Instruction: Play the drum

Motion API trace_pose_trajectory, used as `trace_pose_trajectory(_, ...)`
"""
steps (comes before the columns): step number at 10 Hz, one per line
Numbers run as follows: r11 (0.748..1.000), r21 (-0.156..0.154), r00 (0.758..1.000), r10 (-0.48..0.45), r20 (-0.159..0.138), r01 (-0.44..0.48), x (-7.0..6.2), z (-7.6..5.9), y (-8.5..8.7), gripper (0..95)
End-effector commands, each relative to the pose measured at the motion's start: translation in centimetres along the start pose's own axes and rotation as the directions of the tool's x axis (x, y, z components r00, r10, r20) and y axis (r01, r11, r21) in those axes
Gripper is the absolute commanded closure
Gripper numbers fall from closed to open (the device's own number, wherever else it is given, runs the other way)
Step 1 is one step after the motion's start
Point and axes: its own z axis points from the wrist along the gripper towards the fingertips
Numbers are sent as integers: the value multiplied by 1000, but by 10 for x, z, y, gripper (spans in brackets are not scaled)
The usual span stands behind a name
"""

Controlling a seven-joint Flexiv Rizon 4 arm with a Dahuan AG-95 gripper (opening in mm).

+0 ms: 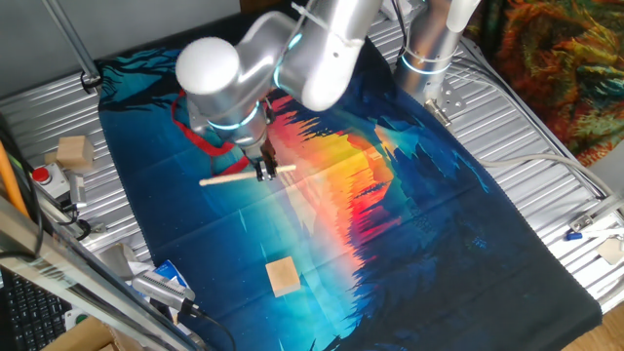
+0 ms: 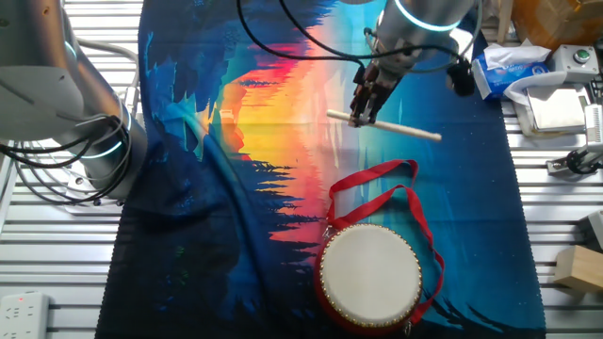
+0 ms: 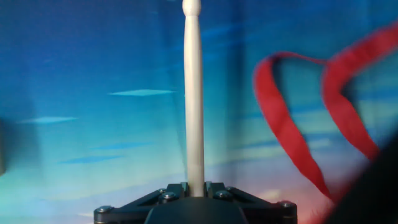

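Drum (image 2: 369, 275) sits near of your pincer (image 2: 362, 117) | pincer clamps stick (image 2: 386, 126) | risk: stick snags ribbon (image 2: 377, 188), or off-centre grip lets it twist on impact.

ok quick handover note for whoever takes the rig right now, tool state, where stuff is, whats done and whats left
Tool: shut on the drumstick, gripped near one end; the stick is roughly level above the cloth.
Drum: on the cloth, head up, to the side of the tool; its red ribbon strap lies loose between the drum and the stick.
Small wooden block: on the cloth, apart from the action.
Done: stick is picked up.
Left: carry the stick over the drum head and strike it, keeping clear of the strap.
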Motion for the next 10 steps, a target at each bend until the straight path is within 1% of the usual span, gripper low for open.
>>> trace_pose_trajectory(1, 998, -34, 998, -59, 12, 60, 0, 0, 0, 570)
trace_pose_trajectory(3, 998, -35, 998, -59, 17, 60, -1, 1, 0, 570)
trace_pose_trajectory(4, 996, -53, 998, -65, 14, 66, -1, 1, 0, 570)
trace_pose_trajectory(5, 991, -69, 994, -111, 13, 112, -1, 1, 0, 570)
trace_pose_trajectory(6, 949, -72, 951, -307, 27, 308, -1, 1, 0, 570)
trace_pose_trajectory(7, 885, -77, 889, -457, 42, 459, 0, 0, 0, 570)
trace_pose_trajectory(8, 784, -83, 788, -612, 66, 616, 0, 0, 0, 570)
trace_pose_trajectory(9, 588, -68, 592, -799, 104, 806, 0, 0, 1, 570)
trace_pose_trajectory(10, 450, -49, 452, -882, 131, 892, -1, 0, 2, 570)
